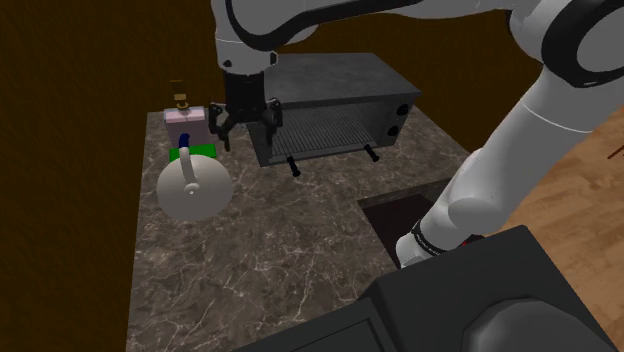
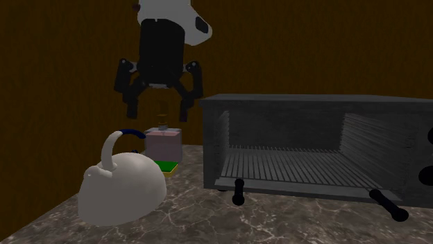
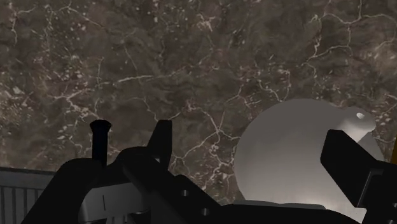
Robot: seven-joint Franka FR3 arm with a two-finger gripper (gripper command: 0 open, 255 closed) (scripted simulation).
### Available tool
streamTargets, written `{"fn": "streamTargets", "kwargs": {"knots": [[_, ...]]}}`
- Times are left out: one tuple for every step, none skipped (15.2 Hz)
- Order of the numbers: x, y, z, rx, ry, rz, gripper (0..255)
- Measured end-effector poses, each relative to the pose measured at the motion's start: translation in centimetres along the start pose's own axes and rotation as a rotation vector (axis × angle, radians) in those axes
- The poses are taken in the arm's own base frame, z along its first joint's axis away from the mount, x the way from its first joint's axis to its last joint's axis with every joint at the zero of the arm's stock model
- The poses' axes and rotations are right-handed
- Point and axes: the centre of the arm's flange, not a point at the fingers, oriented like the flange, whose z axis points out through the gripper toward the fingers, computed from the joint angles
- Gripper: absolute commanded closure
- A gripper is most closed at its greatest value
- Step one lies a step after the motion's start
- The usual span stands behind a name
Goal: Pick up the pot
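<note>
The pot [image 1: 195,188] is a pale grey dome with a spout and an arched handle that is blue at the top. It rests on the dark marble counter [image 1: 280,260], toward the shoulder view's left. My black gripper [image 1: 246,133] hangs open in the air, above and beyond the pot, beside the oven's open front. From the second exterior view the gripper [image 2: 157,111] is well above the pot [image 2: 121,187], with nothing between its fingers. Looking down from the wrist, the pot [image 3: 299,149] lies under one finger [image 3: 353,162], off to the side of the gripper [image 3: 254,184].
A dark grey toaster oven [image 1: 335,105] with its door down stands at the back of the counter. A pink box [image 1: 185,125] with a small bottle on top and a green pad [image 1: 200,150] sit behind the pot. A dark rectangular cutout [image 1: 400,212] opens near the arm.
</note>
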Motion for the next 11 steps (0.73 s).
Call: {"fn": "streamTargets", "kwargs": {"knots": [[0.4, -1.3, 0.0, -0.001, 0.0, 0.008, 0], [0.7, -2.7, 0.5, -0.002, -0.002, 0.017, 0], [1.0, -3.8, 1.0, -0.004, -0.003, 0.026, 0], [1.5, -5.0, 1.6, -0.005, -0.003, 0.034, 0], [1.9, -6.1, 1.8, -0.007, -0.005, 0.043, 0], [2.5, -7.5, 2.3, -0.008, -0.006, 0.051, 0], [3.0, -8.6, 2.7, -0.01, -0.007, 0.061, 0], [3.4, -9.8, 3.2, -0.012, -0.008, 0.07, 0], [3.8, -11.0, 3.5, -0.013, -0.01, 0.078, 0], [4.4, -12.2, 4.1, -0.014, -0.011, 0.087, 0], [4.8, -13.3, 4.5, -0.016, -0.012, 0.094, 0]]}}
